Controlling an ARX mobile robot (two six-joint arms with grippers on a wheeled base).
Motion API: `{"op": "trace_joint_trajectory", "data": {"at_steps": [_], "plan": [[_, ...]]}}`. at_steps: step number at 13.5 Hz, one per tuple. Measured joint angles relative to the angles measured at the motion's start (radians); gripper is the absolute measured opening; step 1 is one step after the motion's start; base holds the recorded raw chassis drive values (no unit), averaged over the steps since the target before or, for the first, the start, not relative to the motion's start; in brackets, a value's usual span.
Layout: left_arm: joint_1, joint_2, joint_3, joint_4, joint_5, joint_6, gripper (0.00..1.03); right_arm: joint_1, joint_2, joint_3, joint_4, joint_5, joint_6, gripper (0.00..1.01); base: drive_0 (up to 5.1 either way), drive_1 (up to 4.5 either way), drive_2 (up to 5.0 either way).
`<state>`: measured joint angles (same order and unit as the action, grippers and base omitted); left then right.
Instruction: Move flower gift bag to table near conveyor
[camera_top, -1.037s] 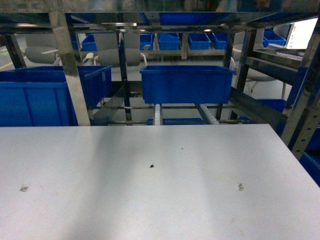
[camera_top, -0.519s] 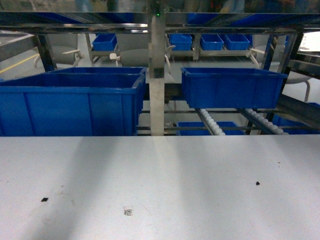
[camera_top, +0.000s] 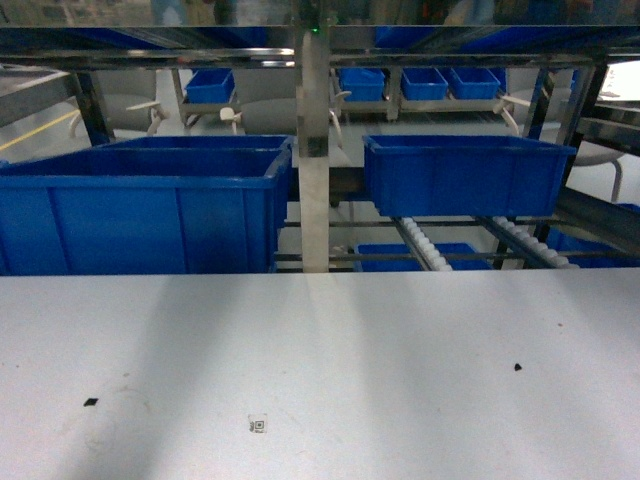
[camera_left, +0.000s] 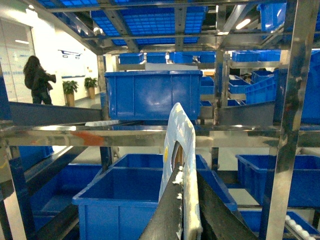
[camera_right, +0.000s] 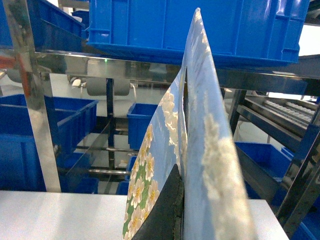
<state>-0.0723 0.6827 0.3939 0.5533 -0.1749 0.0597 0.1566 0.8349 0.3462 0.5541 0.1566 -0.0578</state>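
Right gripper (camera_right: 176, 210) first: its dark fingers are pinched together on the flower gift bag (camera_right: 200, 150), gripping the thin folded paper edge-on so the flat bag stands upright above the claw, white blossoms on a blue and green glossy print fanning to the left of the clamp. Over to the left gripper (camera_left: 182, 210): same story, black fingers closed on a pale edge of what looks like that same bag, with an oval handle cut-out showing just above the pads. Holding it from two points probably keeps the limp sheet taut and clear of the surface during the carry. Below and ahead of the right claw lies the table (camera_right: 60, 220), a broad matte white-grey top, smooth, with small black specks and a tiny printed code mark (camera_top: 257, 425) in the head view. Beyond its far edge rises the shiny steel frame, the conveyor (camera_top: 425, 245) with rows of small white roller wheels sloping away, and rigid blue plastic bins (camera_top: 140, 205) stacked around. Neither claw shows in the head view, so the bag is not yet set down.
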Motion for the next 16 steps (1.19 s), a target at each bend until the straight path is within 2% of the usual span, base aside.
{"op": "trace_joint_trajectory", "data": {"at_steps": [3,5,8,10,12,16], "plan": [[0.0,0.0,0.0,0.0,0.0,0.0,0.02,0.0,0.0,0.0,0.0,0.0,0.0,0.02,0.0,0.0,0.0],[0.0,0.0,0.0,0.0,0.0,0.0,0.02,-0.038,0.036,-0.043,0.037,-0.099,-0.008,0.02,0.0,0.0,0.0],[0.0,0.0,0.0,0.0,0.0,0.0,0.02,-0.052,0.283,-0.056,0.262,-0.182,-0.015,0.02,0.0,0.0,0.0],[0.0,0.0,0.0,0.0,0.0,0.0,0.02,-0.051,0.502,-0.011,0.385,-0.211,-0.012,0.02,0.0,0.0,0.0],[0.0,0.0,0.0,0.0,0.0,0.0,0.02,-0.055,0.64,0.019,0.446,-0.253,-0.015,0.02,0.0,0.0,0.0],[0.0,0.0,0.0,-0.001,0.0,0.0,0.02,-0.122,0.855,0.034,0.529,-0.297,-0.022,0.02,0.0,0.0,0.0]]}}
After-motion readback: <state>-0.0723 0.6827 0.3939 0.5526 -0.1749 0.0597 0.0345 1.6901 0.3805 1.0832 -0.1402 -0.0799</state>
